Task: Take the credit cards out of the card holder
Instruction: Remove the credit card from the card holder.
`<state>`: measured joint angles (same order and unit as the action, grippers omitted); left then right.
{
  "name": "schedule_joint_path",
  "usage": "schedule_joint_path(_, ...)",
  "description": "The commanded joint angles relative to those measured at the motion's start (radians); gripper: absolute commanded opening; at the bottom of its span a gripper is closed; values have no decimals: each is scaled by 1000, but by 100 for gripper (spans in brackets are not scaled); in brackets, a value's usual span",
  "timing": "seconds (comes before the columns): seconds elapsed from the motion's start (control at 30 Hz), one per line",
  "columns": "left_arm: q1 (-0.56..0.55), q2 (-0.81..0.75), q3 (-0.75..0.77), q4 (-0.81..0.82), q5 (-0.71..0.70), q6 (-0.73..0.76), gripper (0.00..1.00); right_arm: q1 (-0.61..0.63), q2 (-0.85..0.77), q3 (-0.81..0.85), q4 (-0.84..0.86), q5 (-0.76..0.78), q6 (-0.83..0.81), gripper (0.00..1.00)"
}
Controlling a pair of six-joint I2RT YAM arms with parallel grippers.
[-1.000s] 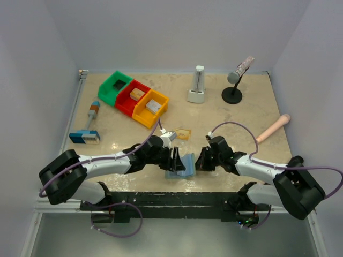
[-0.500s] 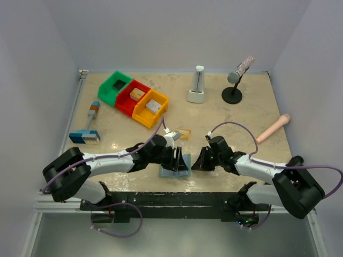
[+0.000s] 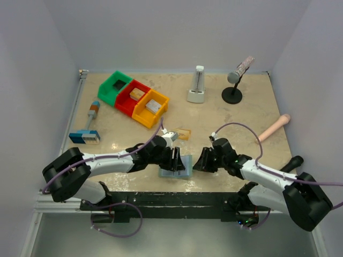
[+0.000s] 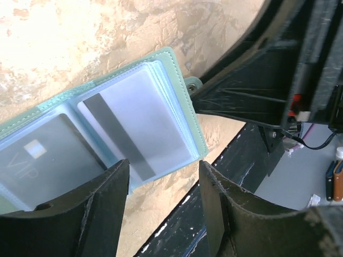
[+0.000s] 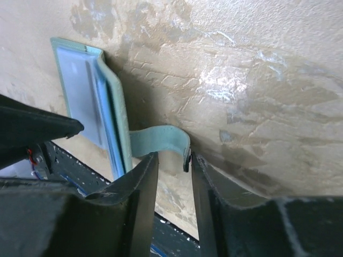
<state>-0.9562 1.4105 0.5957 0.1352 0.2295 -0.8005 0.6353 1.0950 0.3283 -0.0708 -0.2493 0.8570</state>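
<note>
I'm in the extraction step. The card holder (image 3: 175,170) lies opened flat on the table (image 3: 241,123) at the near edge, between my two arms, with cards in it. The left wrist camera shows clear plastic sleeves (image 4: 161,91), glossy and a little cloudy, on two soft teal panels. Each has a pale grey-blue card behind it: the striped card (image 4: 134,123), back up with a dark magnetic band, and the VIP card (image 4: 48,155) on the neighbouring panel. A small orange-gold card (image 3: 184,134) lies on the table just beyond my left wrist, apart from the holder. I take it for one already out, though it's too small to be sure.

My left fingers (image 4: 96,214) are spread wide and grasp nothing, hovering over the holder's near edge. My right fingers (image 5: 134,214) stand parted, with the thin teal tab (image 5: 161,142) curling up toward the gap. Its snap (image 4: 191,84) end sits at the tips, not pinched as far as I can judge.

Next, I reckon, one arm must pin a panel while the other works a fingertip to a sleeve's open side, which I can't make out from here. The cards look thin, stiff and slick, and the cover looks floppy, so it will likely slide or fold unless I hold it down
</note>
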Motion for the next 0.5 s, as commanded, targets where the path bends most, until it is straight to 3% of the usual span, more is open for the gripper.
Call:
schedule_joint_path(0.0,-1,-59,-13,4,-35,8,59,6,-118,-11,-61,58,10,38)
schedule_joint_path(0.17,8,-123,-36,0,-44,4,59,4,-155,6,-61,28,-15,45)
schedule_joint_path(0.47,22,-174,-106,1,-50,-6,59,6,34,26,58,-62,-24,48)
